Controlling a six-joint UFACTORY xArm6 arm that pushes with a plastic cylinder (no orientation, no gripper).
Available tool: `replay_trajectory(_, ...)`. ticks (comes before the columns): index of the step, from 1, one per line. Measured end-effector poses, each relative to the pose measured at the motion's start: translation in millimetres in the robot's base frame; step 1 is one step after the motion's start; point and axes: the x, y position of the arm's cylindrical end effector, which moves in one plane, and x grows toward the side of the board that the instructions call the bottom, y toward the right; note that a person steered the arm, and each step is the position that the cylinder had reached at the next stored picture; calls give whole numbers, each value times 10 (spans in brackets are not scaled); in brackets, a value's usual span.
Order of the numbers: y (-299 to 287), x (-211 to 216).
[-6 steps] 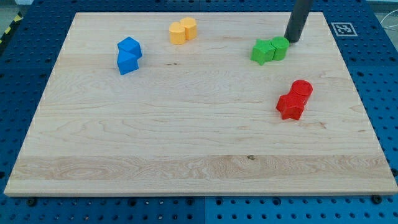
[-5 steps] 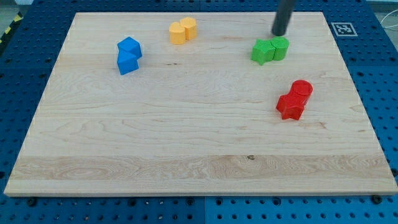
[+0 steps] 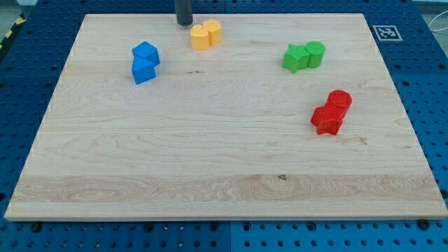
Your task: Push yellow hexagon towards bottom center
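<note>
Two yellow blocks sit together near the view's top, left of centre. The right one looks like the yellow hexagon and the left one looks like a cylinder. My tip (image 3: 184,22) rests on the board just up and left of the yellow pair, a short gap away from the cylinder. The rod runs up out of the view's top edge.
Two blue blocks (image 3: 144,61) sit touching at the upper left. A green star (image 3: 295,58) and green cylinder (image 3: 315,53) sit at the upper right. A red cylinder (image 3: 339,100) and red star (image 3: 326,120) sit at the right. The wooden board (image 3: 210,175) lies on a blue pegboard.
My tip has moved far left along the view's top, from beside the green blocks to just up and left of the yellow pair. No block has moved.
</note>
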Motion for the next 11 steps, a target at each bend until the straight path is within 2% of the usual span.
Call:
replay_trajectory(2,388,367)
replay_trajectory(5,761,529)
replay_trajectory(7,1183,224)
replay_trajectory(8,1064,493)
replay_trajectory(9,696,906)
replay_trajectory(11,664,1181)
